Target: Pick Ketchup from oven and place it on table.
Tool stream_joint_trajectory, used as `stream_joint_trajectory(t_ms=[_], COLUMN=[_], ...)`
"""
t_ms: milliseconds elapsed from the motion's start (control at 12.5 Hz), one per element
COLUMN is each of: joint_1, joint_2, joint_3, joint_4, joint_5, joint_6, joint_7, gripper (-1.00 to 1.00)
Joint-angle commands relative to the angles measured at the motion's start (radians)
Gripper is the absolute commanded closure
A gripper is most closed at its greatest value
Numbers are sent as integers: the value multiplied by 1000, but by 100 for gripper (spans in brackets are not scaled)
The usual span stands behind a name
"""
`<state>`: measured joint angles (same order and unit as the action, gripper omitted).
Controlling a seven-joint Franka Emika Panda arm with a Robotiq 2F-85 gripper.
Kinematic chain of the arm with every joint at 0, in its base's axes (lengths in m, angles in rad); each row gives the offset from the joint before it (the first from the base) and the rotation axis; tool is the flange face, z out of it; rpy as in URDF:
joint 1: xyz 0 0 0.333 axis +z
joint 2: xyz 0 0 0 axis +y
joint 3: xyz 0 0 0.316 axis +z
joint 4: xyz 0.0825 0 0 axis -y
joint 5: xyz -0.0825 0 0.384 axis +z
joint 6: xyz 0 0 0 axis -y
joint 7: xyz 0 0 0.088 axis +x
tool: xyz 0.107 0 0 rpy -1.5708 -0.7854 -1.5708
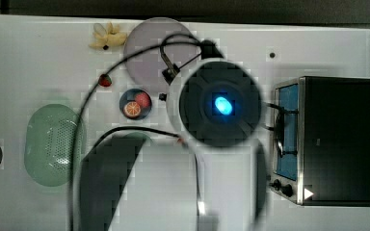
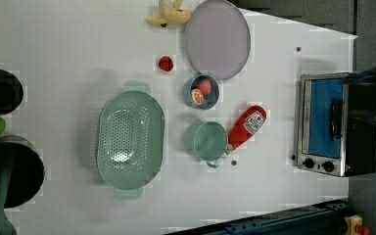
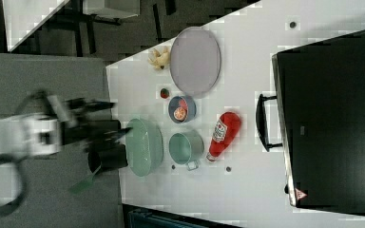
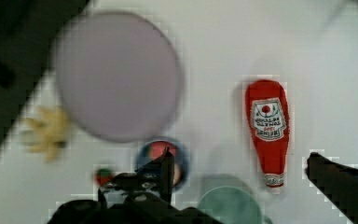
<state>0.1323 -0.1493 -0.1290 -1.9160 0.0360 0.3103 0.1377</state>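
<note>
I see the ketchup bottle (image 2: 245,126) lying on its side on the table (image 2: 54,44), between the green cup (image 2: 206,141) and the oven (image 2: 330,124), its cap end just beside the cup. The oven door looks closed. In the wrist view my gripper (image 4: 242,170) hangs above the table with fingers spread wide and nothing held, over the bottle's cap end. The lilac plate (image 2: 218,38) and a small fruit bowl (image 2: 201,91) sit nearby.
</note>
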Motion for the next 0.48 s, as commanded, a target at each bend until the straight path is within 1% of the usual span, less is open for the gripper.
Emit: stream_joint_trajectory(t_ms=[80, 240, 480], joint_1=[-13, -14, -15], joint_2=[-8, -8, -9], joint_3=[4, 0, -3], joint_4=[111, 172, 186], joint_5=[-7, -8, -8], joint_6=[-210, -334, -349], joint_7=[45, 45, 45], gripper=[-100, -100, -100])
